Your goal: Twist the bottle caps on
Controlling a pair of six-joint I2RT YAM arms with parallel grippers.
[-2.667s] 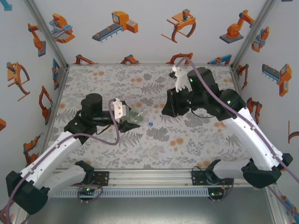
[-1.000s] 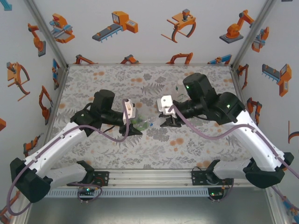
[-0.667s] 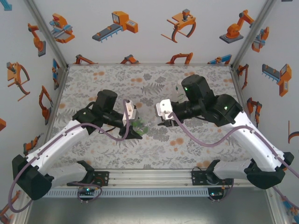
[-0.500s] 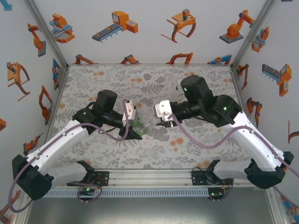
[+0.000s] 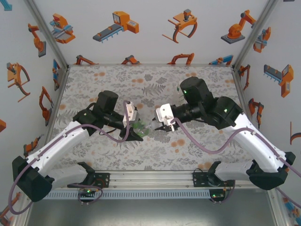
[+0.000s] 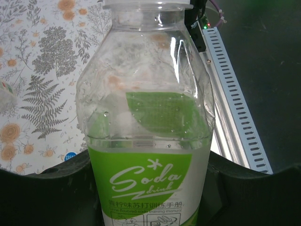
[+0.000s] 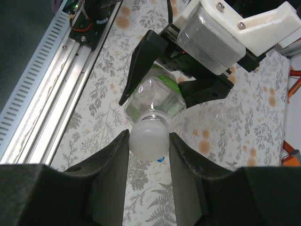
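On the left, we see the left gripper (image 5: pixel 135 131) clamped on a see-through bottle (image 6: pixel 148 117), its dark fingers pressed against both sides of the lower body. The bottle is held above the middle of the flower-patterned table (image 5: pixel 117 80), tipped over so its neck points toward the right arm. Its upper half is clear, dented plastic. Below that runs a bright green label with "Soda" in white script and smaller print underneath. On the table behind it, the left wrist view shows a small blue cap (image 6: pixel 70 156).

At the bottle's mouth sits a white cap (image 7: pixel 148 137), round, smooth and matte. The right gripper (image 5: pixel 155 125) is closed on this cap, with one finger against each side of it. Further right, a colourless bottle (image 7: pixel 220 113) lies on the table, apart from both grippers.
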